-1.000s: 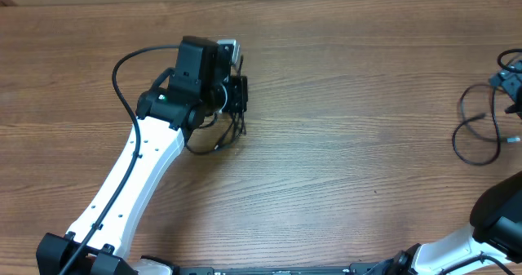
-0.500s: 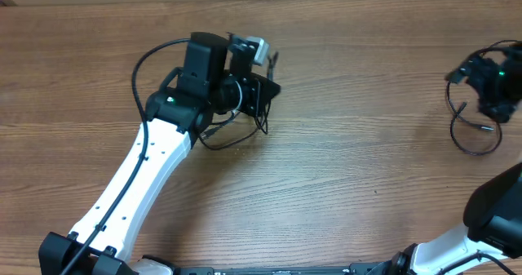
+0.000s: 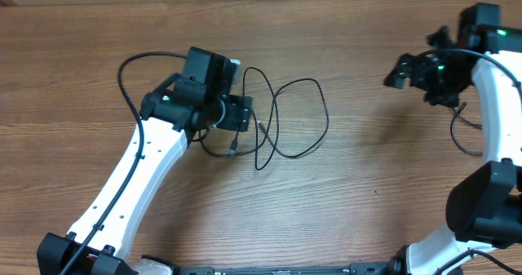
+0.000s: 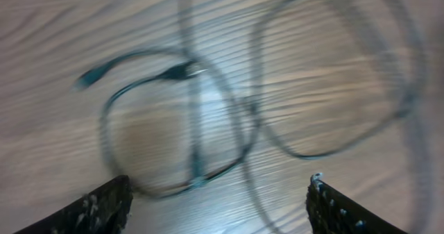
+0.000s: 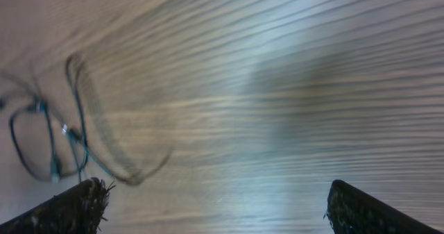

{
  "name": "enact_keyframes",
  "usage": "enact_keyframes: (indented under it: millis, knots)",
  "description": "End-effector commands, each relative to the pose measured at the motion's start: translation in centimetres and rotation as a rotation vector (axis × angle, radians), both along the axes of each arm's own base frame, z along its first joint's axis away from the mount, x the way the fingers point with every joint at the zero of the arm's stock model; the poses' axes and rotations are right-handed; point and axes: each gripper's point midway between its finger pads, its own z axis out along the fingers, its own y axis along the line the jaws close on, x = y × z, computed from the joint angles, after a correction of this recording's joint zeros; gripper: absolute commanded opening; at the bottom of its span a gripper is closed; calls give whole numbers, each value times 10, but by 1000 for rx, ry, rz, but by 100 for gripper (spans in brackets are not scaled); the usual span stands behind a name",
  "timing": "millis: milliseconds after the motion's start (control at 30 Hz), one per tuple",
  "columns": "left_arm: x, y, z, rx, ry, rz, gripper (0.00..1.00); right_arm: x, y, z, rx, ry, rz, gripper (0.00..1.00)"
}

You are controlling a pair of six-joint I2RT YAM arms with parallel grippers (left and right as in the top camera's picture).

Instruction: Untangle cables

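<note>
One thin black cable (image 3: 327, 116) lies in loose overlapping loops on the wooden table, just right of my left gripper (image 3: 249, 113). The left wrist view shows those loops blurred, with a small plug (image 4: 182, 71) among them. My left gripper (image 4: 218, 207) is open above them with nothing between its fingers. A second black cable (image 3: 454, 136) lies at the right edge, partly hidden by my right arm. My right gripper (image 3: 400, 71) hovers open to the upper left of it. In the right wrist view that gripper (image 5: 218, 210) is empty, and a blurred cable (image 5: 76, 144) lies to its left.
The table (image 3: 367, 201) is bare wood with its far edge along the top of the overhead view. The left arm's own thick black wire (image 3: 122, 79) arcs out to the left of its wrist. Both arm bases stand at the near edge.
My left gripper has opened and let go of the cable, which has spread into wide loops to its right. My right arm has swung up and left, away from the right cable.
</note>
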Motion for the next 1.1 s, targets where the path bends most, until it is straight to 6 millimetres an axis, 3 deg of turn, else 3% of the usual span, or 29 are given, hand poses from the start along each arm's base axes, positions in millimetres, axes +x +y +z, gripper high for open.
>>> enact_keyframes:
  millis: [0, 167, 267, 533, 700, 933, 1067]
  knots:
    - [7, 41, 0, 71, -2, 235, 81, -5, 35, 6, 4, -5, 116, 100]
    - [7, 43, -5, 6, 42, 292, 85, -16, 80, 5, 6, 19, 234, 100]
    - [6, 42, -8, 4, 56, 287, 85, -19, 94, 4, -2, 28, 244, 100]
    - [1, 41, -11, 4, 79, 283, 85, -10, 95, -6, -41, 55, 113, 100]
    - [-1, 42, -12, 11, 87, 284, 84, -22, 116, -11, 79, 109, 139, 100]
    - [2, 70, -12, 88, 65, 437, 81, -43, 119, -45, 76, 213, 91, 100]
    - [2, 72, -12, 79, 70, 447, 82, -51, 119, -66, 76, 246, 72, 99]
